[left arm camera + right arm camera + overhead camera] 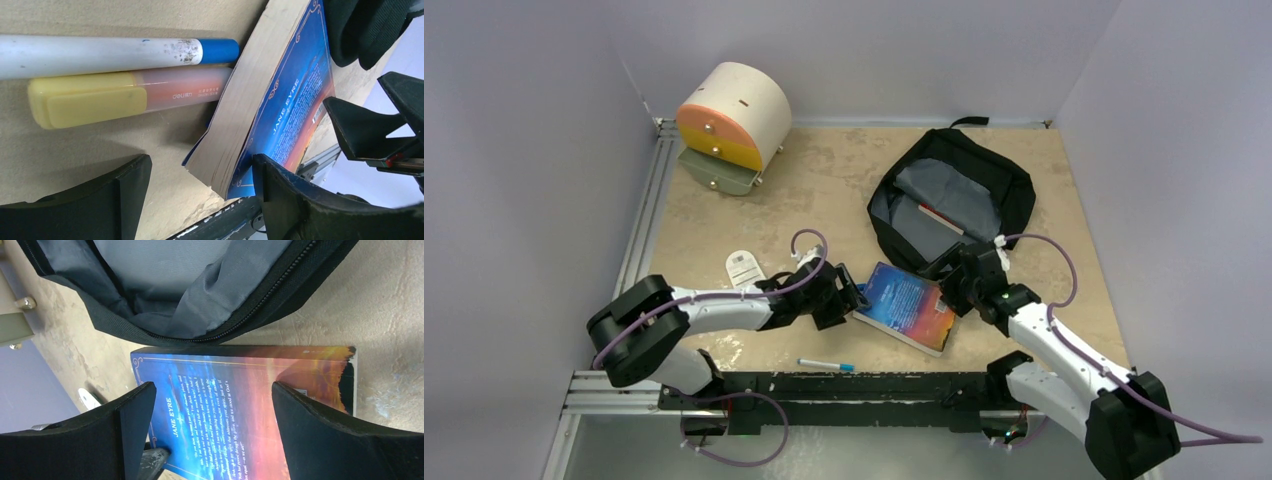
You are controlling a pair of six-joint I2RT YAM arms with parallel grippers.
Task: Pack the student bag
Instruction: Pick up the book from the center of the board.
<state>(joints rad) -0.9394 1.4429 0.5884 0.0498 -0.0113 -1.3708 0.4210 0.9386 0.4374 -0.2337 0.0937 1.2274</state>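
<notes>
The student bag (954, 195) lies open at the back right, its grey lining (200, 285) facing my right wrist. A blue and orange paperback book (907, 305) lies in front of it, close to the zipper edge. My left gripper (854, 298) is at the book's left corner. It is open (200, 185), with the book's corner (235, 165) between its fingers and one finger against the cover. My right gripper (952, 290) hovers open (212, 425) over the book cover (240, 400), holding nothing.
A white marker (100, 52) and a yellow highlighter (125, 97) lie against the book's page edge. Another marker (826, 364) lies near the front rail. A white tag (744, 268) sits left of centre. A cream-and-orange drawer box (734, 120) stands at the back left.
</notes>
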